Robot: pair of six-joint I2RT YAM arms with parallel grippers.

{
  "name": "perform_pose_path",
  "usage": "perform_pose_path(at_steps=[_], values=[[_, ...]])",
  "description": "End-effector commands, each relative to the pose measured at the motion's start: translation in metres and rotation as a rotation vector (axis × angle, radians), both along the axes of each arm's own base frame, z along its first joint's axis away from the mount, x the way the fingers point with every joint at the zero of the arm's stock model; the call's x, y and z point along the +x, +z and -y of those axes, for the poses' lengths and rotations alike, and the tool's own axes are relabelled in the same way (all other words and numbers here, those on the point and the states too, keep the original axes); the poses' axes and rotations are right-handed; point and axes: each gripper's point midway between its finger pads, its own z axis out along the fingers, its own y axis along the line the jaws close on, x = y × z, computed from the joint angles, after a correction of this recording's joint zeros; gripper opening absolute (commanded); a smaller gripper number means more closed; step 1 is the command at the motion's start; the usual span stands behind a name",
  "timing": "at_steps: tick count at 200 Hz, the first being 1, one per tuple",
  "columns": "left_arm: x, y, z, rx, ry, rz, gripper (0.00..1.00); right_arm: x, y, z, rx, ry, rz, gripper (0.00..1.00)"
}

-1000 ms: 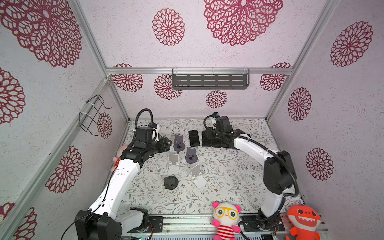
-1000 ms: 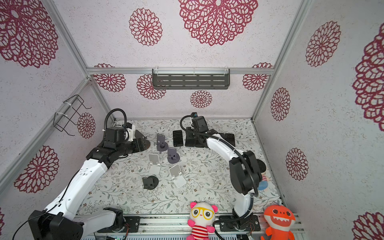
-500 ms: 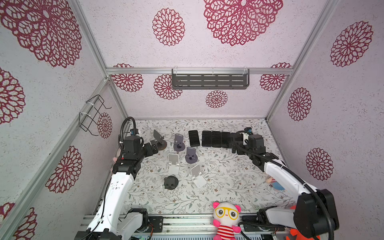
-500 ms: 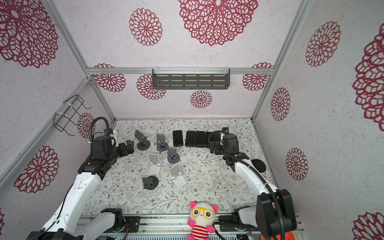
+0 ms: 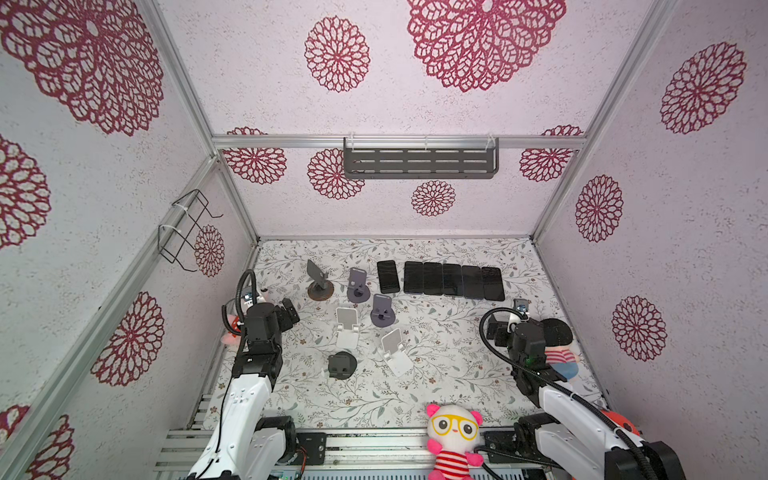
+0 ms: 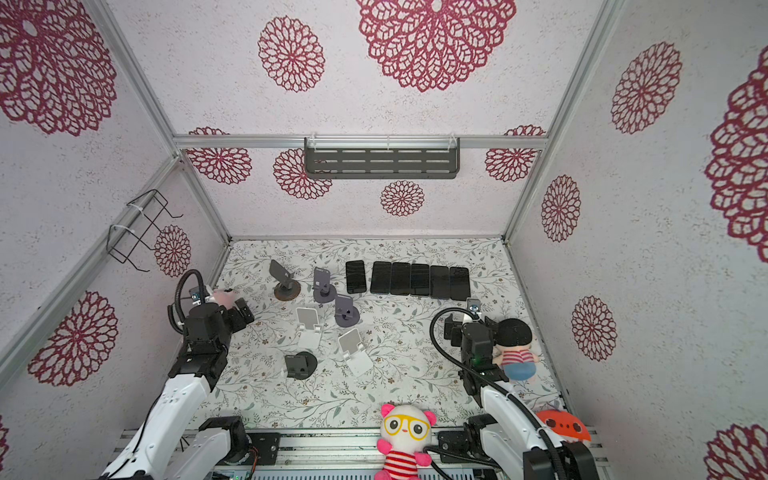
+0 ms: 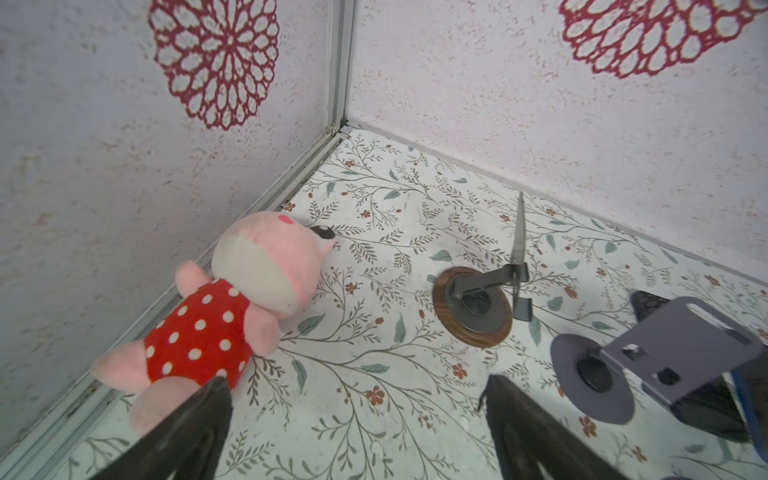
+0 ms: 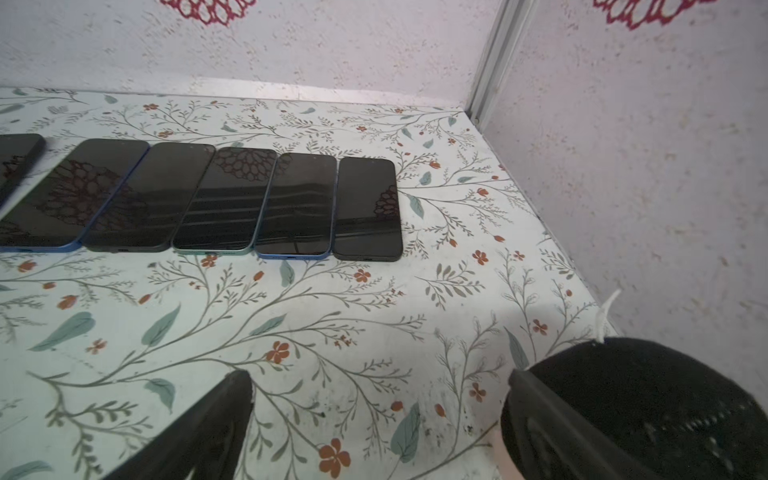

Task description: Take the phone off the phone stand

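Observation:
Several dark phones (image 5: 453,279) lie flat, side by side, in a row at the back of the floral table in both top views (image 6: 419,279); the right wrist view shows them screen up (image 8: 232,199). Left of them stand several phone stands, all bare: a wood-based one (image 5: 319,286) (image 7: 473,303), two purple (image 5: 358,286), two white (image 5: 347,328) and a black one (image 5: 341,365). My left gripper (image 5: 291,309) (image 7: 357,386) is open over bare table near the left wall. My right gripper (image 5: 496,328) (image 8: 380,378) is open, in front of the row's right end.
A pink plush in a red dotted dress (image 7: 249,291) lies along the left wall. A black-haired doll (image 5: 557,336) lies beside my right gripper. Two more plush toys (image 5: 453,432) (image 5: 619,424) sit at the front edge. A wire basket (image 5: 187,232) and a grey shelf (image 5: 419,160) hang on the walls.
Both arms have drawn back from the rear of the table, the left from the wood-based stand, the right from the phone row. Both grippers have opened wide.

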Motion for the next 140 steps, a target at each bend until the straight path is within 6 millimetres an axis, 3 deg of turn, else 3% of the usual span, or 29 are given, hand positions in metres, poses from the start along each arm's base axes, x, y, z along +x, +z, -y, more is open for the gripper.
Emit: perform_pose_path(at_steps=[1,65,100,140], values=[[0.017,0.010,-0.009,0.036,0.005,0.094,0.98,0.013,0.028,0.010,-0.011,-0.043,0.139,0.99],[0.050,-0.035,-0.001,0.034,-0.096,0.070,0.97,0.035,0.014,0.002,0.029,0.002,0.179,0.99],[0.070,-0.034,0.003,0.055,-0.142,0.087,0.97,0.047,0.019,0.003,0.017,0.001,0.213,0.99],[0.086,-0.038,0.005,0.099,-0.197,0.041,0.97,0.059,0.009,0.004,-0.035,0.014,0.207,0.99]])
